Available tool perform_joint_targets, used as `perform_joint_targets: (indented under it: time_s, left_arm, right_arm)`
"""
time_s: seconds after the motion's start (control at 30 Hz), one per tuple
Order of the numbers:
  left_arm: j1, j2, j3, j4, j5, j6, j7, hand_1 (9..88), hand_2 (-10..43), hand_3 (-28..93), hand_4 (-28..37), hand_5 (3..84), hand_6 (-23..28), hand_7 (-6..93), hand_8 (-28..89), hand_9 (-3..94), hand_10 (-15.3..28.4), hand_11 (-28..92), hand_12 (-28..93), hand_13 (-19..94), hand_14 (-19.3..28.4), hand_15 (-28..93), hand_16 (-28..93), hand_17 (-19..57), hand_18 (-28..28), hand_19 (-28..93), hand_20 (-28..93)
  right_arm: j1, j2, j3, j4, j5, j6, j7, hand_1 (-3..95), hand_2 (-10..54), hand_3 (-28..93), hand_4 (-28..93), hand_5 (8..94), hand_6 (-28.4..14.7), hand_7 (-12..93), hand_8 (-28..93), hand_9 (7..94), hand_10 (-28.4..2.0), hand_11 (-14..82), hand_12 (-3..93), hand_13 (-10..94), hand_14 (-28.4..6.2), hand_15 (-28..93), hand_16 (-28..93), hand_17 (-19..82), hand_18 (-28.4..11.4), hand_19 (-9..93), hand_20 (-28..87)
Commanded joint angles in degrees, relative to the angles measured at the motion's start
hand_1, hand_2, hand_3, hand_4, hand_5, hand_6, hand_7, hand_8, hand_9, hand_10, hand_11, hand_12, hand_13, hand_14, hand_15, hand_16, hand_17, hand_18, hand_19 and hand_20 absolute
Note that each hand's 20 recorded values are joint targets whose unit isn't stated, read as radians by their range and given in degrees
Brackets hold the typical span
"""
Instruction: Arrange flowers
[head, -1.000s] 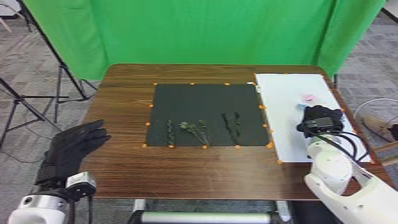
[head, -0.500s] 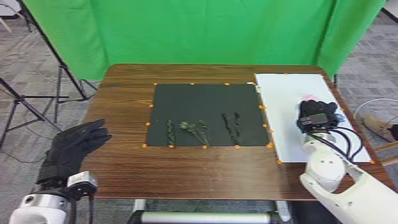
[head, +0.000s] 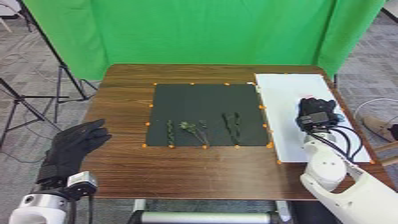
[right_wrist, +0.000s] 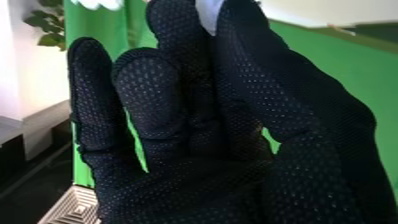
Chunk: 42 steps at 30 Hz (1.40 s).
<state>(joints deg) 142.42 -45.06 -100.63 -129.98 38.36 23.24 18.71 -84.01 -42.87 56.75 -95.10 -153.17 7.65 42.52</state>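
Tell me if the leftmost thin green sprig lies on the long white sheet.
No, the sprig lies on the dark square mat, which is to the left of the white sheet.

Robot hand (right_wrist: 204, 185), pale sliver (right_wrist: 209, 16) beside thumb, green curtain (right_wrist: 333, 60) behind.

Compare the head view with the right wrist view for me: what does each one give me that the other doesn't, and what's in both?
Head view: the left hand, over the table's left side; the dark square mat and the greenery lying on it; the white sheet to its right; and a tripod on the floor.

Right wrist view: a leafy plant in the background, and a panel patterned with nested squares.

Both: the right hand and the green curtain.
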Motion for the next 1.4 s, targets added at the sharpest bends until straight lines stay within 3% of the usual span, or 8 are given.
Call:
perform_joint_targets:
  time_s: [0.03, 0.2, 0.37, 0.6, 0.93, 1.13, 1.27, 1.4]
  left_arm:
    - [1.4, 0.33, -0.24, -0.31, -0.38, 0.27, 0.68, 27.9, 9.7, 80, -14.2, 47.6, 14.7, 14.7, -9, 40.7, 22.9, 39, 10, 30, 28.4, 62, -13, -8.4, 21.5, 59, 17]
    - [2.2, 0.3, -0.92, -0.54, -0.47, 0.3, 0.83, 28.0, 9.7, 80, -14.2, 47.6, 14.8, 14.6, -9, 40.6, 22.8, 39, 10, 30, 28.4, 62, -13, -8.4, 21.4, 59, 17]
    - [3.1, 0.34, -1.92, -0.9, -0.67, 0.64, 0.96, 27.9, 9.6, 80, -14.2, 47.6, 14.7, 14.7, -9, 40.7, 22.9, 39, 10, 30, 28.4, 62, -13, -8.4, 21.4, 59, 17]
    - [3.2, -0.25, -3.3, -1.24, 0.0, 0.05, -0.33, 27.8, 9.6, 80, -14.1, 47.6, 14.8, 14.7, -9, 40.7, 22.9, 39, 10, 30, 28.4, 62, -13, -8.4, 21.5, 59, 17]
    - [3.8, -0.48, -4.6, -1.21, -0.42, 0.04, 0.13, 27.8, 9.5, 80, -14.3, 48.0, 14.9, 15.2, -9, 41.1, 23.2, 40, 10, 31, 28.4, 62, -13, -8.4, 21.5, 59, 17]
    - [5.8, -1.52, -6.88, -1.39, -0.88, -0.2, 0.34, 27.7, 9.1, 81, -14.4, 48.3, 15.0, 15.6, -9, 41.2, 23.3, 40, 10, 31, 28.4, 62, -13, -8.4, 21.5, 59, 17]
    - [5.6, -2.29, -7.77, -1.01, -0.72, -1.1, 0.3, 27.9, 8.8, 83, -13.2, 48.4, 15.1, 16.0, -9, 41.3, 23.3, 41, 10, 31, 28.4, 62, -13, -8.4, 21.6, 59, 17]
    - [5.0, -2.64, -7.48, -0.46, -0.75, -1.75, 0.34, 28.0, 8.7, 83, -12.4, 48.4, 15.1, 15.9, -9, 41.2, 23.4, 41, 10, 31, 28.4, 62, -14, -8.4, 21.6, 59, 17]
  right_arm:
    - [2.8, 1.8, -0.1, -3.5, 0.2, 1.3, -1.5, 54.0, -7.0, 74, -28, 80.8, -0.2, 25, 5, 78.6, -9.7, 25.9, 38.1, 69, -6.1, 70, 29, 36, -20.6, 88, -5]
    - [5.1, 2.5, -1.6, -6.8, 3.4, 2.7, -3.4, 53.9, -7.1, 74, -28, 81.2, -0.3, 25, 6, 78.8, -10.1, 26.0, 38.6, 70, -6.0, 69, 30, 36, -20.5, 88, -4]
    - [8.4, 1.6, -2.8, -10.9, 11.8, 0.3, -13.4, 53.3, -7.0, 75, -28, 80.9, -0.1, 25, 7, 78.4, -9.9, 26.2, 39.7, 69, -4.8, 69, 31, 33, -18.8, 87, -4]
    - [17.0, -3.5, -11.0, -13.3, 19.5, -2.6, -18.2, 52.4, -6.6, 75, -28, 79.9, 0.5, 26, 6, 77.8, -9.7, 26.3, 40.3, 67, -3.9, 69, 33, 31, -17.9, 85, -2]
    - [23.6, -15.5, -19.9, -10.1, 22.8, -6.1, -25.5, 52.3, -6.1, 75, -28, 79.6, 0.6, 27, 5, 77.9, -9.9, 26.4, 40.0, 67, -3.8, 69, 33, 30, -17.6, 84, 1]
    - [23.0, -22.8, -22.7, -7.3, 21.1, -7.9, -30.5, 52.4, -5.4, 74, -28, 78.9, 0.9, 28, 5, 77.4, -10.0, 27.3, 39.7, 67, -4.0, 69, 33, 29, -17.1, 83, 2]
    - [21.6, -26.2, -22.7, -5.2, 20.2, -8.0, -31.9, 52.5, -5.1, 74, -28, 78.6, 1.0, 28, 4, 77.0, -9.9, 27.8, 39.4, 66, -3.9, 69, 33, 29, -17.1, 82, 4]
    - [19.8, -30.2, -21.8, -1.4, 18.3, -7.4, -32.6, 52.4, -5.1, 74, -28, 78.4, 1.3, 29, 4, 77.0, -9.7, 27.7, 39.4, 66, -3.8, 69, 33, 28, -17.0, 81, 5]
